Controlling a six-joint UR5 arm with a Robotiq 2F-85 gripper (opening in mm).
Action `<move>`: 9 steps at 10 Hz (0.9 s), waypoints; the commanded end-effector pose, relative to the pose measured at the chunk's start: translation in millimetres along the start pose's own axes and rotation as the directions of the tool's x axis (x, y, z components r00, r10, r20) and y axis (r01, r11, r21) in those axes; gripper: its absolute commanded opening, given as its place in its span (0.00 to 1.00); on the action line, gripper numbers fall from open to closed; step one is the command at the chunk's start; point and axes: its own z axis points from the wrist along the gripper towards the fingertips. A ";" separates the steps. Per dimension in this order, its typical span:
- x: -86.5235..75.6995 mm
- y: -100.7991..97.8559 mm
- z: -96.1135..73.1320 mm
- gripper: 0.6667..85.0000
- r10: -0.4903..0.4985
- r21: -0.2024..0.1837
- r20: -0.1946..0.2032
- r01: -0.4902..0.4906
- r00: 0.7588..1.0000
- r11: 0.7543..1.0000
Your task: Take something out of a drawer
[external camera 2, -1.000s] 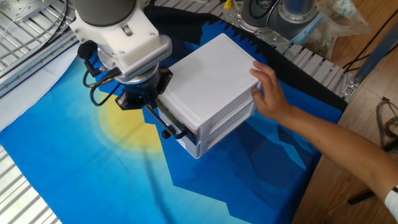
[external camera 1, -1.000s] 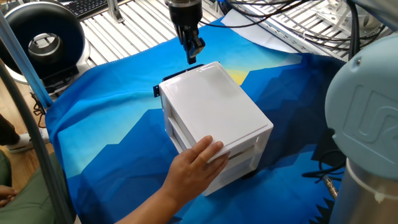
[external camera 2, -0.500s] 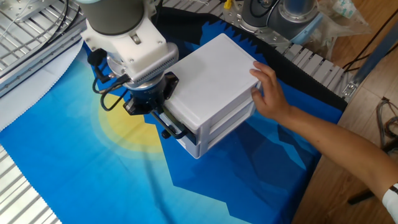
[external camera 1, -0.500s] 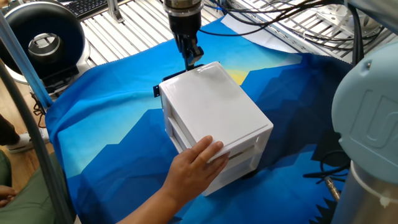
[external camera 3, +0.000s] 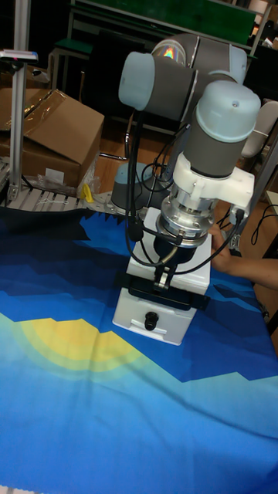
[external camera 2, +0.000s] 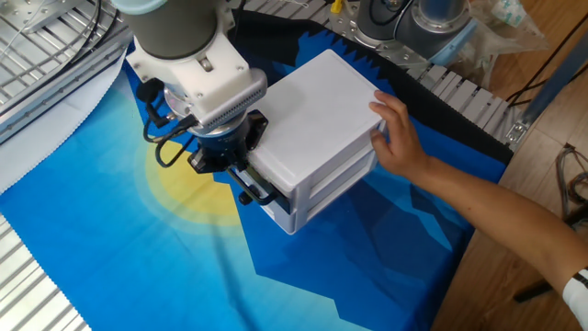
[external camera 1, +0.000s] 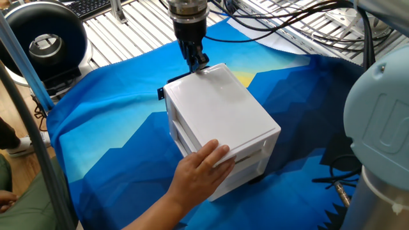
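The white drawer unit stands on the blue cloth, and its top drawer is pushed in. That drawer's black handle runs along its front. My gripper points straight down just above the handle, at the unit's front top edge. It also shows at the unit's far edge. Its fingers are close together with nothing between them. In the other fixed view the wrist hides the fingers, and the handle shows below it. The something is hidden from every view.
A person's hand presses on the unit's rear side, also seen from the other side. The lower drawer has a small black knob. A black round device and metal rails lie beyond the cloth. A cardboard box stands behind.
My gripper has come down and slid a little toward the unit's front top edge, closer to the handle. The unit and the hand have not moved.
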 end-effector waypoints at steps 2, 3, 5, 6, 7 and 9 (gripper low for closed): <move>-3.0 -12.5 2.2 0.00 -0.024 0.022 0.020 0.024 1.000 0.999; -2.7 -13.1 1.7 0.00 -0.023 0.024 0.019 0.022 1.000 0.999; -1.0 -15.4 -0.4 0.00 -0.022 0.027 0.013 0.022 1.000 0.999; 0.3 -17.5 -2.3 0.00 -0.024 0.028 0.009 0.024 1.000 0.999; 1.6 -20.9 -4.9 0.00 -0.030 0.029 0.004 0.030 1.000 0.999; 0.1 -27.9 -5.6 0.00 -0.039 0.038 0.007 0.039 0.999 0.999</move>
